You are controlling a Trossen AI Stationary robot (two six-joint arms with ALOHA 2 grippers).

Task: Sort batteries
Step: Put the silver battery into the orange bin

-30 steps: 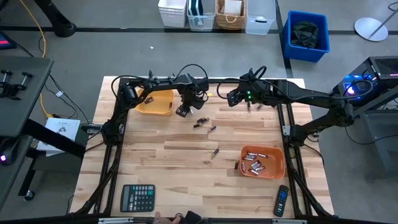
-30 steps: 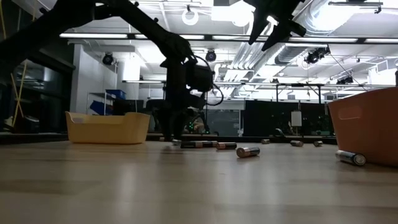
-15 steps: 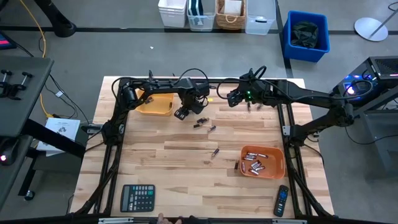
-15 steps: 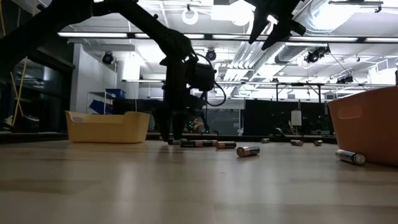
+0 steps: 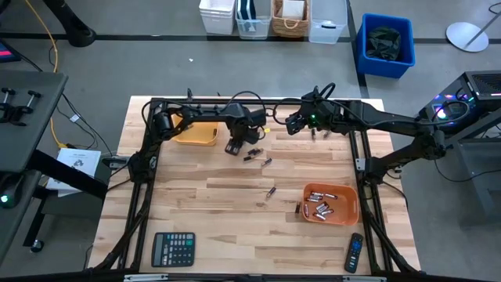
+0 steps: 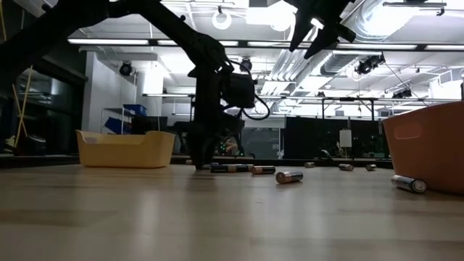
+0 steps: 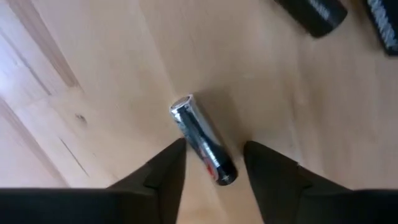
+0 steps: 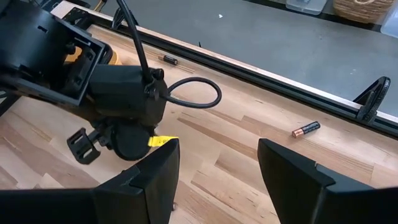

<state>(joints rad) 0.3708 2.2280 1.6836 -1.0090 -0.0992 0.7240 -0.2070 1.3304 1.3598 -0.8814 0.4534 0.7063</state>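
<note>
Left end effector (image 7: 211, 163) shifted right, lowered, fingers narrowing around battery (image 7: 203, 139), not gripping

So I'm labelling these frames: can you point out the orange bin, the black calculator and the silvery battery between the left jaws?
orange plastic bin (image 5: 350, 210): high view, on its right rim.
black calculator (image 5: 173, 250): high view, middle of its keypad.
silvery cylindrical battery (image 7: 200, 137): left wrist view, mid-body.

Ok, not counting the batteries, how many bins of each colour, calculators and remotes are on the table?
Yellow bin: 1
Orange bin: 1
Calculator: 1
Remote: 1
Total: 4
</note>
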